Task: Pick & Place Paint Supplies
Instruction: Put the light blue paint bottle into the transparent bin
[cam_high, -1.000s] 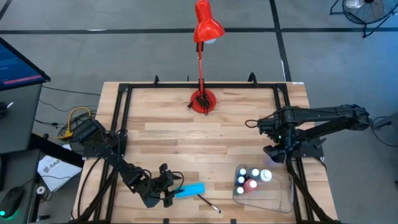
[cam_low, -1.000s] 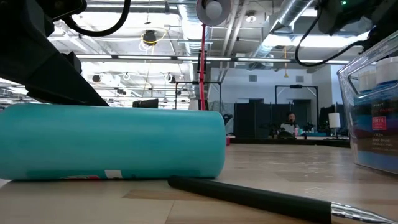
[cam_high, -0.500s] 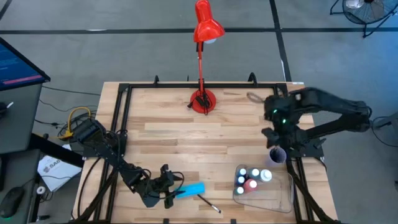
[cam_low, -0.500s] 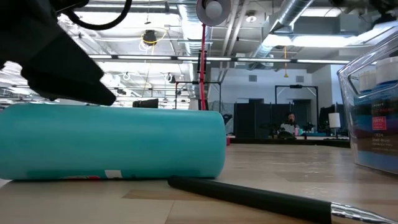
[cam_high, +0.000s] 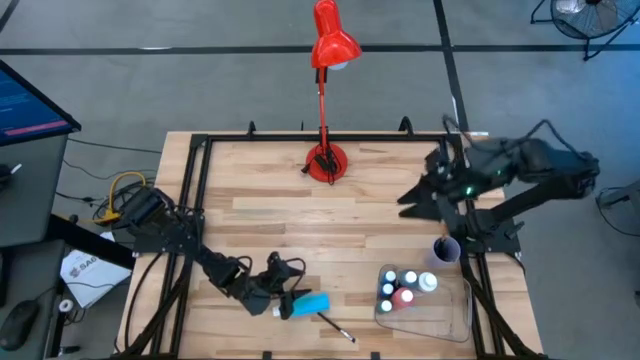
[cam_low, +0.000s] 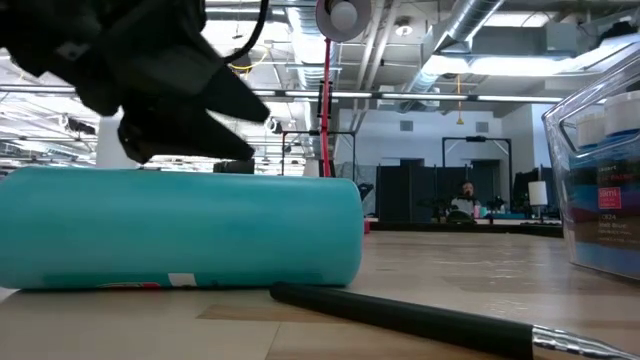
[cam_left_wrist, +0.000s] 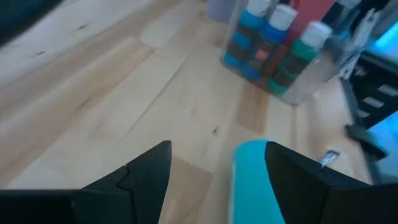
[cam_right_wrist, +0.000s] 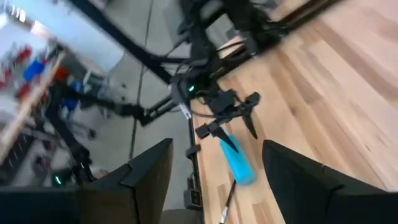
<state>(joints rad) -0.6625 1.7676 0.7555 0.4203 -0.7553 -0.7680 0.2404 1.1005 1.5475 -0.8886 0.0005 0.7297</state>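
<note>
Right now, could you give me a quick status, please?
Left claw open over teal tube, not gripping. Right claw open, empty, raised. Brush beside tube.

Wide bare table (cam_high: 300, 225) lies open mid-board. The red desk lamp (cam_high: 325, 160) blocks the far edge; the clear tray (cam_high: 455, 320), lilac cup (cam_high: 446, 248), teal tube (cam_high: 303, 305) and paintbrush (cam_high: 336, 328) crowd the near edge.

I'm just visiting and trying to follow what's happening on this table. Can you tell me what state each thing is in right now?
Left gripper: open, over the teal tube.
Right gripper: open, empty, raised above the table.
Teal tube: lying flat on the table, not gripped.
Paintbrush: lying on the table beside the tube.
Paint bottles: upright in the tray, capped.
Clear tray: on the table, partly filled.
Lilac cup: upright.
</note>
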